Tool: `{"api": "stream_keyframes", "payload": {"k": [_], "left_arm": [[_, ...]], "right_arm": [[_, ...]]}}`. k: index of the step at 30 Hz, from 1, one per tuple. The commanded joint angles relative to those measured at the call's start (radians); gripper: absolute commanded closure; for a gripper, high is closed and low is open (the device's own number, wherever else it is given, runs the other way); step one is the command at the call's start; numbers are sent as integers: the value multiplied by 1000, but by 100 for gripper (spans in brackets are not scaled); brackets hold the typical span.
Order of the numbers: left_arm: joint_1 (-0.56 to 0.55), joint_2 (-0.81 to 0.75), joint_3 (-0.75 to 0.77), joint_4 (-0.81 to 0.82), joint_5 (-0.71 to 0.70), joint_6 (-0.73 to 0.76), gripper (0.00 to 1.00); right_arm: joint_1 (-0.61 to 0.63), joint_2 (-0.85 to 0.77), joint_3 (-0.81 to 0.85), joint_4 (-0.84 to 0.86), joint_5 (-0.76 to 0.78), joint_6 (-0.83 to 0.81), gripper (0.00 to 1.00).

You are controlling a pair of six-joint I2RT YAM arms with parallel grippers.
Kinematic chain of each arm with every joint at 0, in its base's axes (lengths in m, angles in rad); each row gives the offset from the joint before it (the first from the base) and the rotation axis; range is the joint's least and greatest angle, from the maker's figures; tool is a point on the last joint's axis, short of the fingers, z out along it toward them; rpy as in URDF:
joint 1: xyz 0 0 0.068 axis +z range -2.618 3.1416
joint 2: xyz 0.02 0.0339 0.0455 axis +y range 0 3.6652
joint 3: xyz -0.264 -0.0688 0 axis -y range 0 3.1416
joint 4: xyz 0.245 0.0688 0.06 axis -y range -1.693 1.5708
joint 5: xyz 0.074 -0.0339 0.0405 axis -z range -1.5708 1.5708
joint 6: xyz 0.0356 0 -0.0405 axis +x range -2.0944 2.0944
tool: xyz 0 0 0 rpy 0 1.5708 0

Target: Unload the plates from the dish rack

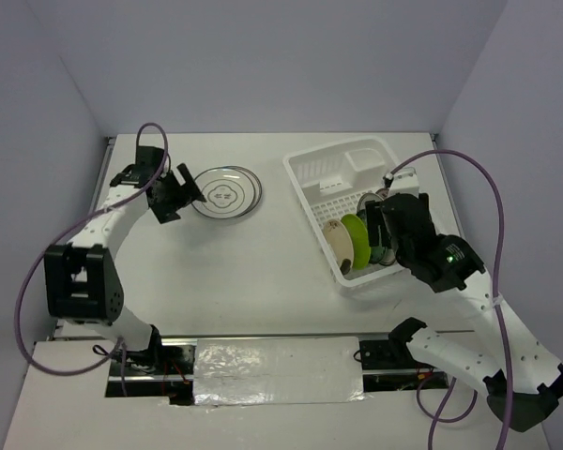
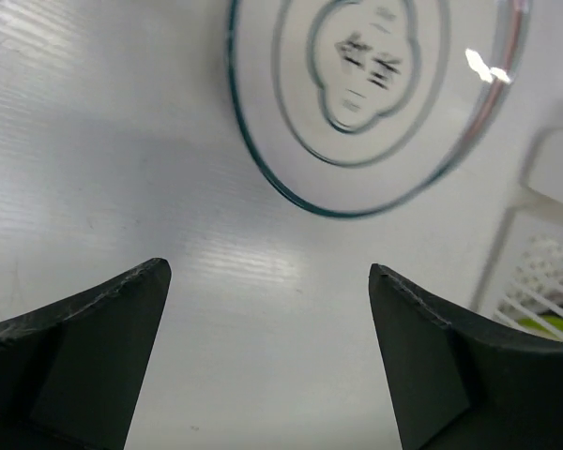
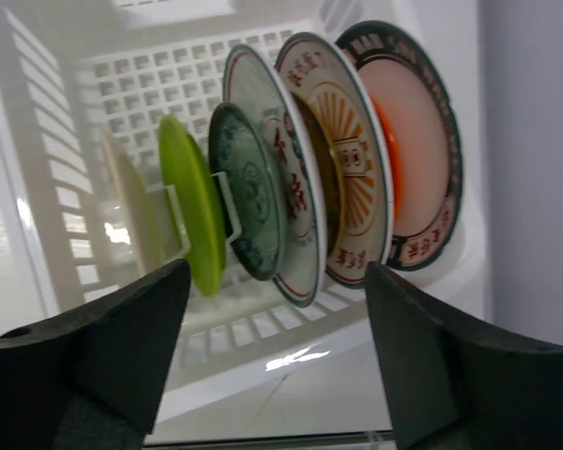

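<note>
**Two plates out, eight plates standing in the rack**

There is one big white table (image 1: 263,281). Two robot arms sit at its near edge. The left arm (image 1: 94,234) bends over the left side of the table. The right arm (image 1: 469,300) reaches over the right side.

One white dish rack (image 1: 321,161) lies on the right part of the table. It is turned a bit sideways. It has holes in its walls and one small side box (image 1: 371,157) at the far end.

Two round plates lie flat on the table, the line-drawing plate (image 1: 225,192) on top of the other. They are to the left of the rack and well apart from it. The top one is white with dark rings and a dark drawing in the middle.

Eight plates stand on edge in a row at the near end of the rack. They are a pale plate (image 3: 131,220), a lime green plate (image 3: 195,211), a small teal plate (image 3: 251,202), a white plate with red marks (image 3: 280,155), a brown-gold plate, a sun-ray plate (image 3: 347,169), an orange plate and a pale plate with a dark rim (image 3: 415,150).

The left gripper (image 2: 267,272) is just beside the flat plates, on their left. Its two fingers are spread wide and hold nothing. The right gripper (image 3: 277,272) is at the near end of the rack, facing the row of plates. Its two fingers are spread wide too, and nothing is between them.
</note>
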Motion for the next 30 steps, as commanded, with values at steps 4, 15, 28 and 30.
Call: {"api": "stream_keyframes", "payload": {"k": [4, 15, 28, 30], "left_arm": [[-94, -259, 21, -90, 86, 239, 0], [-166, -795, -342, -35, -61, 340, 0], [-229, -724, -353, -28, -16, 342, 0], [-237, -732, -359, -23, -15, 339, 1]], "right_arm": [[-22, 32, 6, 69, 83, -146, 32], [-117, 243, -9, 192, 125, -224, 52], [-139, 353, -97, 290, 150, -232, 81], [-139, 342, -107, 296, 179, -223, 86]]}}
